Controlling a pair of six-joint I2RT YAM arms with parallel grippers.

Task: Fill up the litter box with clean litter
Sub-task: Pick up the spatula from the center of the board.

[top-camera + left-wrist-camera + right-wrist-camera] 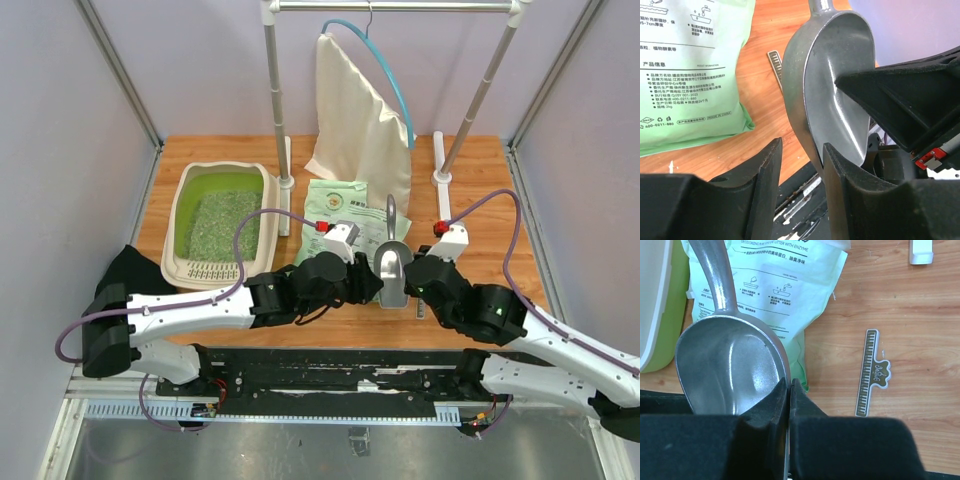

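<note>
Sitting toward the far-left corner of the surface [500, 200], the litter box [205, 270] holds a speckled bed of litter [220, 228] over most of its green floor, with bare green wall showing at the far end. Its long axis runs near to far, the slotted end toward the near edge and leaning slightly left. A green bag [340, 200] lies flat beside it at mid-surface. Above the near half, well right of the box, an empty metal scoop [735, 370] lies with its handle toward the far edge and the bowl's mouth toward the near edge. The right fingers [772, 400] are pinched tight on the bowl's rim. The left fingers [767, 170] stand apart astride the opposite rim, a clear gap showing. A small clip [871, 371] rests flat to the bag's right.
</note>
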